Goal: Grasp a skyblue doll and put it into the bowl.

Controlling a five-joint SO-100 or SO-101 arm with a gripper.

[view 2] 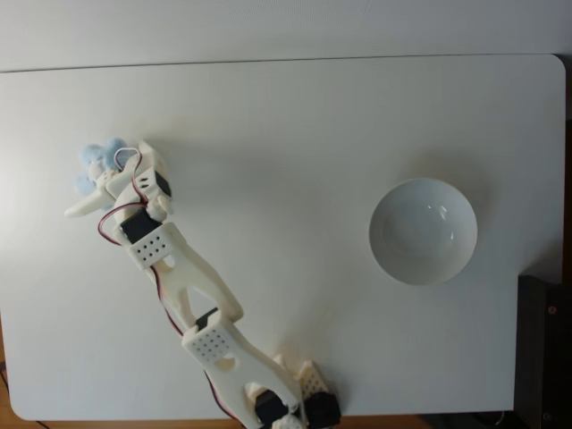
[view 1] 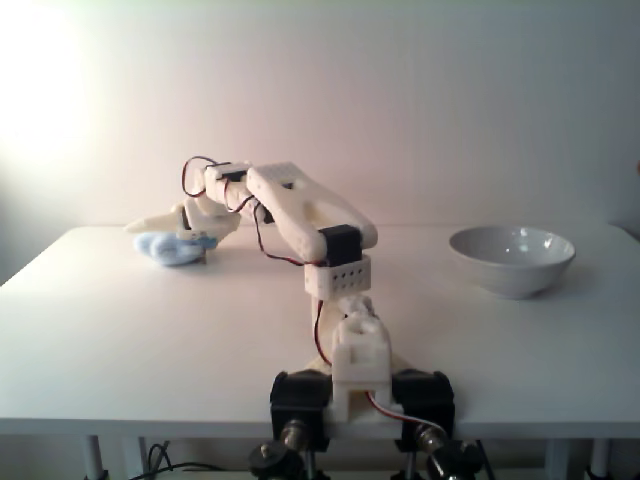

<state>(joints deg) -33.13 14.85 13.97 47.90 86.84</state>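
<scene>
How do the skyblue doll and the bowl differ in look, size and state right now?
The skyblue doll is soft, fluffy and pale blue; the bowl is hard, glossy and white-grey. The doll is much smaller than the bowl. The doll lies at the pincer on the left in both fixed views; the bowl stands alone on the right, holding nothing. Both rest on the white table.
</scene>
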